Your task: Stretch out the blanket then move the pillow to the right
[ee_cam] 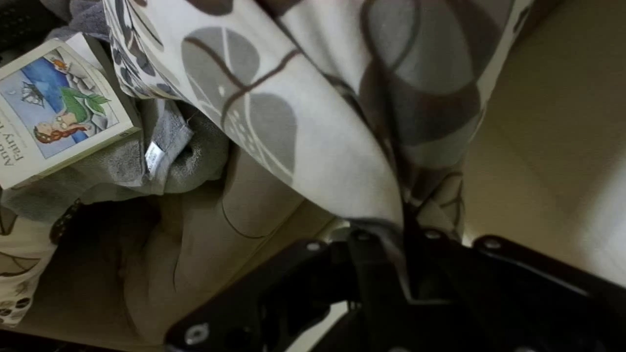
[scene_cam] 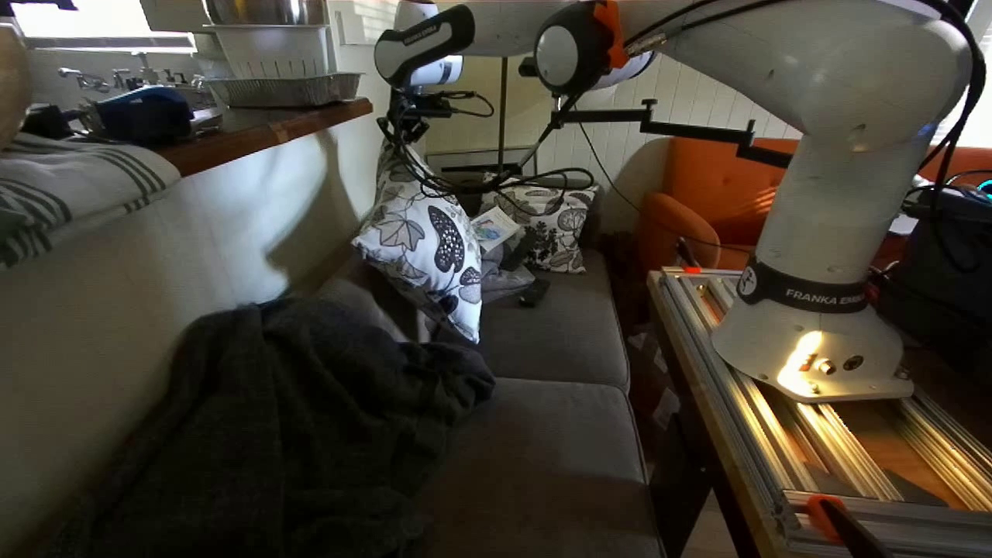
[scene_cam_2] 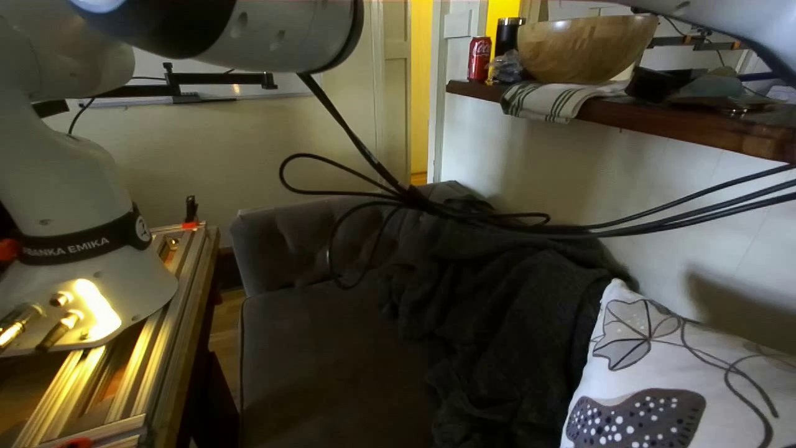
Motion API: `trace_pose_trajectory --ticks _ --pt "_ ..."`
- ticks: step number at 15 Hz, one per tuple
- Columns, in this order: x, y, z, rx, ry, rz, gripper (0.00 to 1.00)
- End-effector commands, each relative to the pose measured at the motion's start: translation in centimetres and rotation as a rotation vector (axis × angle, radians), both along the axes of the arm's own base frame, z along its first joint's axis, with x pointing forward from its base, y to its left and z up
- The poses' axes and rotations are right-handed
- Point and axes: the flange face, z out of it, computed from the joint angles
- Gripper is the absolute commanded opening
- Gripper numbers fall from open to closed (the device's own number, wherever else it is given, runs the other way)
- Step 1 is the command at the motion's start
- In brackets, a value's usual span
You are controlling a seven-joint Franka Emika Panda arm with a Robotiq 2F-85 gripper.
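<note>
A white pillow with grey and brown leaf print (scene_cam: pixel 426 240) hangs tilted over the sofa beside the wall. It also shows at the lower right of an exterior view (scene_cam_2: pixel 665 373) and fills the upper middle of the wrist view (ee_cam: pixel 337 151). My gripper (ee_cam: pixel 401 249) is shut on the pillow's gathered top corner. The fingertips are dark and partly covered by fabric. The dark grey blanket (scene_cam: pixel 287 426) lies bunched in folds on the sofa against the wall, clear of the gripper. It also shows in an exterior view (scene_cam_2: pixel 516 323).
A second leaf-print pillow (scene_cam: pixel 562 225) stands at the sofa's far end. A book (scene_cam: pixel 494 227) on grey cloth and a dark remote (scene_cam: pixel 535 292) lie near it. A wooden shelf (scene_cam: pixel 271 139) juts out above the sofa (scene_cam: pixel 558 442). Loose cables hang below the arm.
</note>
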Motion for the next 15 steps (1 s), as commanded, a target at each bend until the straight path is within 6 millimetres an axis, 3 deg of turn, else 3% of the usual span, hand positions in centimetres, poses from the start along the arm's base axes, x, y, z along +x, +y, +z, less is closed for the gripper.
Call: trace_pose_trajectory --ticks 1,8,15 --pt "0.5 0.1 -0.4 -0.023 -0.045 -0.019 0.03" --pt "2.1 0.4 0.1 -0.074 -0.256 -0.14 0.03" --pt "0.7 -1.2 2.8 -0.021 -0.329 -0.302 0.03"
